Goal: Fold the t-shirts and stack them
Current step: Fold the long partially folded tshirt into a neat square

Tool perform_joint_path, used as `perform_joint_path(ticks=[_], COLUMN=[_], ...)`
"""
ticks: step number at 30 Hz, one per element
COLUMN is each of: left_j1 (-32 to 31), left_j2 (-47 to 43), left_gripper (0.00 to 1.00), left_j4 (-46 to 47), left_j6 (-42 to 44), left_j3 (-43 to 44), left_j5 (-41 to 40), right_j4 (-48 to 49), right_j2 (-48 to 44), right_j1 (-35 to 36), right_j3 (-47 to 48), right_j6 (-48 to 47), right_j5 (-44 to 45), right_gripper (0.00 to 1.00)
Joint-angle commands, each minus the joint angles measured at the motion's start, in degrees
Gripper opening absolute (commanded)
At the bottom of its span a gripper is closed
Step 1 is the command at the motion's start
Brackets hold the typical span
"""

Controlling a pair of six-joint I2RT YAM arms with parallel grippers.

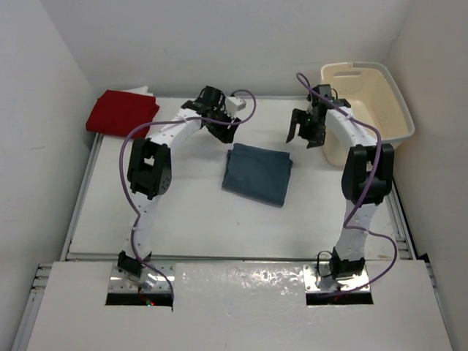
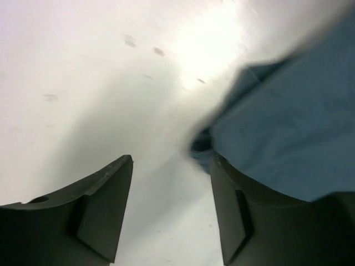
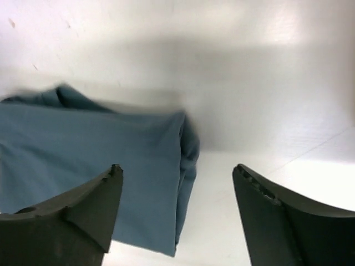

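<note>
The slate blue-grey t-shirt (image 1: 257,172) lies folded in a rectangle at the table's middle; it also shows in the left wrist view (image 2: 288,133) and the right wrist view (image 3: 94,160). The red t-shirt (image 1: 121,112) lies folded at the back left, on top of the white t-shirt (image 1: 141,90), of which only a corner shows. My left gripper (image 1: 227,130) is open and empty above the table, just behind the blue shirt's back left corner (image 2: 172,166). My right gripper (image 1: 301,134) is open and empty above the shirt's back right corner (image 3: 177,172).
A cream plastic laundry basket (image 1: 369,102) stands at the back right, close to my right arm. White walls close in the table at the back and both sides. A raised rim runs along the table's left edge (image 1: 82,190).
</note>
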Motion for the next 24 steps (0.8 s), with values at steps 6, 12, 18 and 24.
perform_joint_path(ticks=[6, 12, 18, 24], left_j1=[3.54, -4.00, -5.69, -2.44], left_j2=[-13.23, -15.45, -14.92, -13.68], left_gripper=[0.62, 0.33, 0.33, 0.32], left_j4=[14.07, 2.70, 10.55, 12.50], left_j6=[-13.30, -10.07, -12.34, -10.23], left_j3=[-0.79, -11.34, -27.34, -36.29], left_j5=[1.34, 23.38, 19.32, 10.33], right_j4=[1.72, 18.59, 27.75, 27.50], right_j2=[-8.96, -11.18, -4.50, 1.64], right_j1=[4.67, 6.52, 6.34, 3.80], right_j3=[1.42, -16.25, -20.14, -19.62], right_j6=[-8.42, 1.76, 7.31, 5.30], right_j5=[5.67, -9.08, -12.54, -5.95], right_gripper=[0.64, 0.02, 0.00, 0.00])
